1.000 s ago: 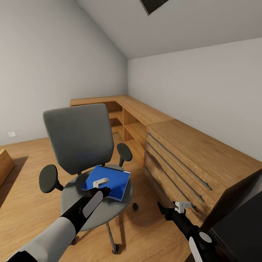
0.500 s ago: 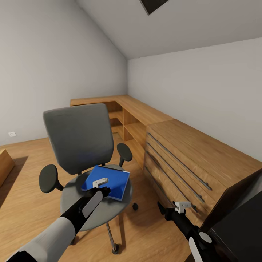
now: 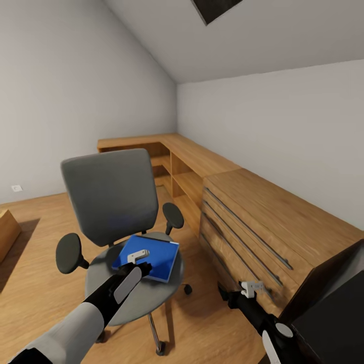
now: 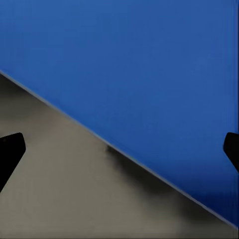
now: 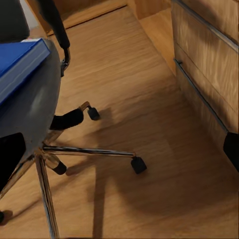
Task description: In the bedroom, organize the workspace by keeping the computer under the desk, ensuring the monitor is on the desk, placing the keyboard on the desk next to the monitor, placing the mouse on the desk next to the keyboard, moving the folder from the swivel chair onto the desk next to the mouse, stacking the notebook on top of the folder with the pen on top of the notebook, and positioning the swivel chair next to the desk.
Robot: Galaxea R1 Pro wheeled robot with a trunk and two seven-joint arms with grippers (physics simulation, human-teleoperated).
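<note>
Folder [image 3: 151,255], flat, bright blue and hard-edged, lies on the round grey seat of the swivel chair [image 3: 111,194], just below centre in the head view, one corner reaching past the seat's rim. The left tool [image 3: 137,256] hovers right over the near blue edge, likely lined up to pinch that thin border; in the left wrist view its dark fingertips [image 4: 11,149] stand wide apart, unclenched, with folder [image 4: 149,74] and matte seat between them. The right tool [image 3: 251,288], lower right, grasps nothing and is spread open beside the wooden dresser [image 3: 263,222] with long bar handles. Chrome legs and castors rest on plank floor [image 5: 149,99].
</note>
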